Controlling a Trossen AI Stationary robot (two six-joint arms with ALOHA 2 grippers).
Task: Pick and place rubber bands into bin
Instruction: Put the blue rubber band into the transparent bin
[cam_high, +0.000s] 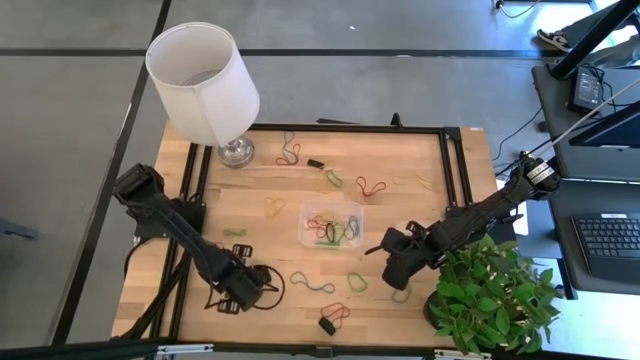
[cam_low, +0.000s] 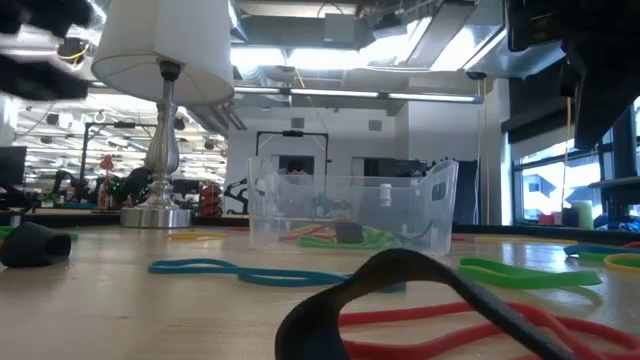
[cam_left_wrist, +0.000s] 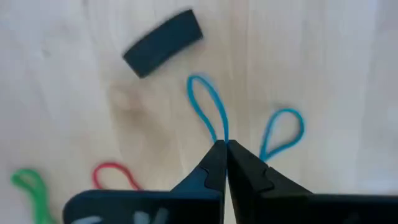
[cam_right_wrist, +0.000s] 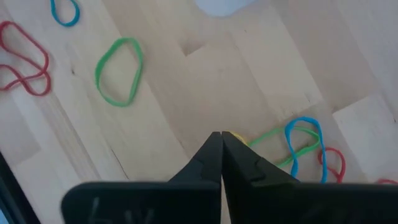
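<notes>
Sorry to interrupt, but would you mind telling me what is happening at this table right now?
Two robot arms are clearing rubber bands off a wooden table into a small clear bin, which already holds several bands. The left gripper is down near the table's front edge with its fingers shut. The right gripper is shut too, low over the table beside a potted plant. Many bands lie loose around the bin, and a lamp stands at the far left corner.
</notes>
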